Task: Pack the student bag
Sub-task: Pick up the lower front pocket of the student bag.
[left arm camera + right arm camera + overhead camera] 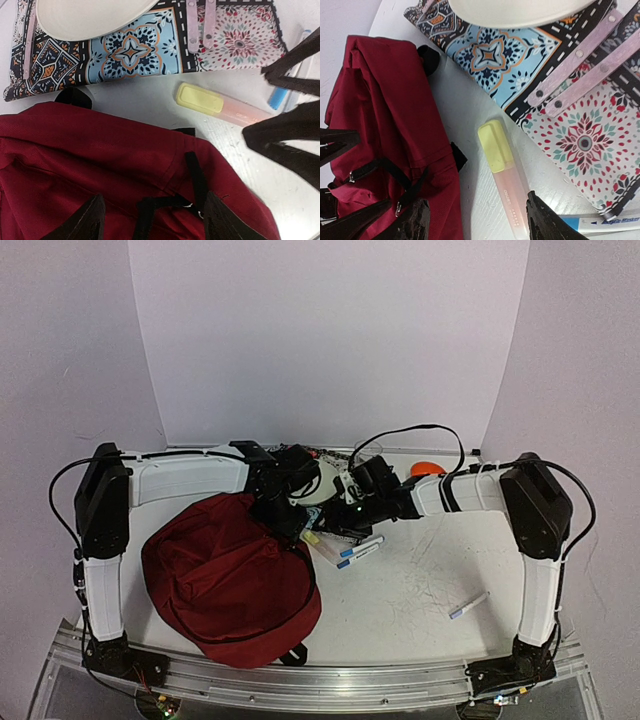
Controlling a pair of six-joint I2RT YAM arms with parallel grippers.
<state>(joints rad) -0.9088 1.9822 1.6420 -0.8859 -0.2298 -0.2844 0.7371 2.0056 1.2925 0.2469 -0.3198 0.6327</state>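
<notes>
The student bag (230, 575), dark red and floppy, lies at the left front of the table. My left gripper (155, 222) hangs open just over its top edge, the black zipper pull straps (192, 175) lying between the jaws, untouched. My right gripper (480, 225) is open too, straddling a yellow-capped highlighter (502, 165) that lies on the table beside the bag (385, 125); neither finger touches it. From above, the two grippers meet near the bag's far corner, the left gripper (285, 515) and the right gripper (335, 520).
A patterned fabric pouch (150, 50) with a white bowl-like object (90, 17) on it lies just beyond the highlighter (220, 105). Two blue-capped markers (360, 550) lie right of the grippers, another marker (468, 606) at the front right, an orange object (427, 468) at the back.
</notes>
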